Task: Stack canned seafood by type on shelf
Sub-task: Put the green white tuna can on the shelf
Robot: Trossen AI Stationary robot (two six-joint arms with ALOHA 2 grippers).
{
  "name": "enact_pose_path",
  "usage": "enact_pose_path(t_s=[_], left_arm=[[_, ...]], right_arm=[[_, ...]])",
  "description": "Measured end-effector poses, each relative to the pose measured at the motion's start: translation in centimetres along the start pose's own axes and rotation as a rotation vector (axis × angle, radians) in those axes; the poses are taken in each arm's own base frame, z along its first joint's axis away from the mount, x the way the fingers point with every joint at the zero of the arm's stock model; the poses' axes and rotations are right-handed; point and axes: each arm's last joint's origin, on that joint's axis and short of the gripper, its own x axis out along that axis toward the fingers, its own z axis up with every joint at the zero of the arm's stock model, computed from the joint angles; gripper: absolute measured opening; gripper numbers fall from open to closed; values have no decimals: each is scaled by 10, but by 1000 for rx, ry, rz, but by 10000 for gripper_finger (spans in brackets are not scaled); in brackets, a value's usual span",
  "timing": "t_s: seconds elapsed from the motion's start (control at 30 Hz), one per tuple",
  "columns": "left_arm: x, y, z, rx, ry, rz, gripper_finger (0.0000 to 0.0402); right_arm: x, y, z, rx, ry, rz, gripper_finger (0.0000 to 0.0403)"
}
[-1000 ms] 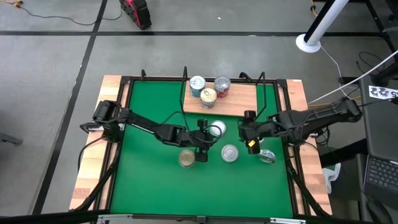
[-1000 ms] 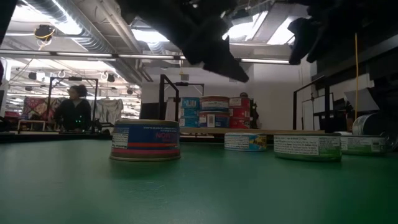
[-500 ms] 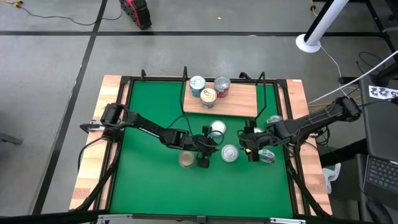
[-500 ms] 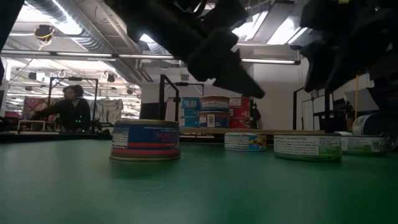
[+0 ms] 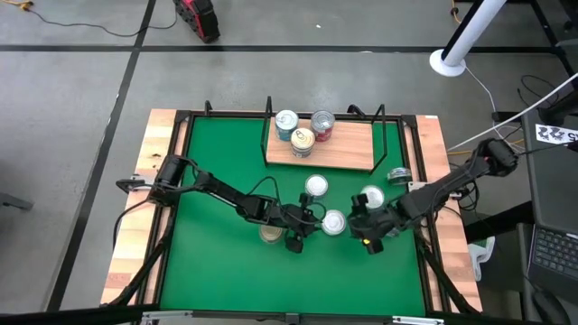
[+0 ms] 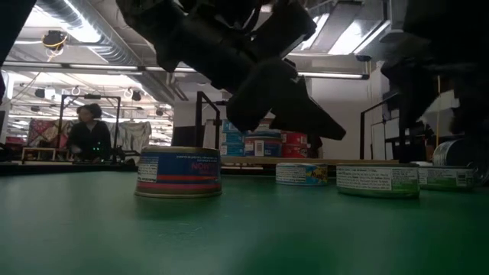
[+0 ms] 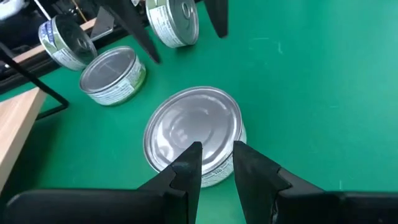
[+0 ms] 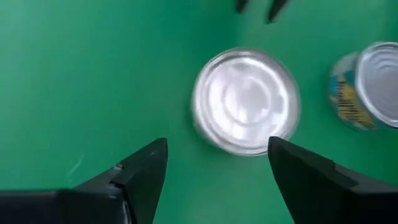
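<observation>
Your left hand (image 5: 313,221) hovers low over the green mat (image 5: 217,262) of the table, its two dark fingers (image 7: 186,171) nearly together with only a narrow slit between them and nothing clamped; in the left wrist view they sit just in front of a flat round tin with a plain silver lid (image 7: 193,134), which lies upright on the mat. Your right hand (image 5: 366,236) is on the other side of that same tin (image 5: 333,222), fingers (image 8: 146,171) spread wide apart and empty, with the silver lid (image 8: 245,99) showing between and beyond them in the right wrist view. Just beside your left hand, toward the near edge, stands a tin with a gold-toned lid and a blue and red side label (image 5: 270,232), the closest one in the low view (image 6: 179,172). Farther up the mat you have a silver-lidded tin (image 5: 315,187) lying flat, and near your right arm another silver-lidded tin (image 5: 371,198) with a white and green label. A further tin (image 5: 398,175) sits by the black rail at the right edge of the mat. The small light-wood shelf with thin black wire rails (image 5: 348,149) lies at the far side of the mat, well apart from both hands, and carries three tins close together at its left end: a teal-labelled one (image 5: 285,123), a blue-and-red-labelled one (image 5: 302,141) and a red-labelled one (image 5: 322,124).
</observation>
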Motion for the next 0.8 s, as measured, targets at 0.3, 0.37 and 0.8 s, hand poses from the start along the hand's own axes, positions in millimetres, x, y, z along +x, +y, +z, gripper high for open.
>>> enact_pose_path(t_s=[0.3, 0.37, 0.8], left_arm=[[0, 2, 1, 2, -12, 7, 86], [0, 1, 1, 1, -12, 7, 86], [0, 2, 1, 4, -12, 7, 86]], right_arm=[[33, 13, 1, -122, 52, -38, 275], [38, 14, 0, -145, 72, -40, 275], [55, 15, -4, -175, 121, -145, 268]])
